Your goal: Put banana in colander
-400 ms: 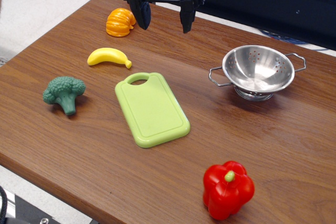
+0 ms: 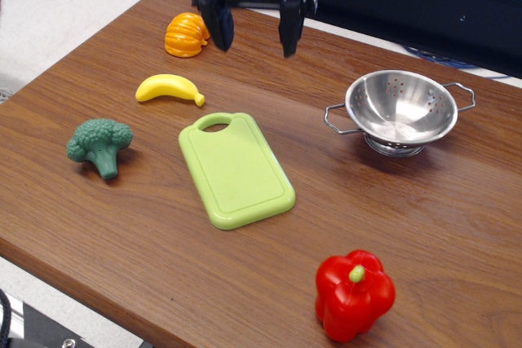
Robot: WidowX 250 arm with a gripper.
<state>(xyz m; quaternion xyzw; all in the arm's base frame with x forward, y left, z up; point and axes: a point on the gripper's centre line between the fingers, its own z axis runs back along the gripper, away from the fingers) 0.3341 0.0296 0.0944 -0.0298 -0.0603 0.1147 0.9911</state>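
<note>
The yellow toy banana (image 2: 169, 88) lies on the wooden table left of centre, its curve opening downward. The steel colander (image 2: 400, 110) stands upright on the right side, empty, with wire handles on both sides. My black gripper (image 2: 255, 34) hangs open above the back of the table, its two fingers pointing down. It is up and to the right of the banana, holding nothing, and well left of the colander.
An orange pumpkin-like toy (image 2: 187, 34) sits just left of the gripper. A green broccoli (image 2: 99, 145) is at the left, a light green cutting board (image 2: 235, 169) in the middle, a red pepper (image 2: 354, 294) at the front. The table (image 2: 457, 226) edge runs along the front.
The gripper has shifted slightly; its fingers look a little more upright. Nothing on the table moved.
</note>
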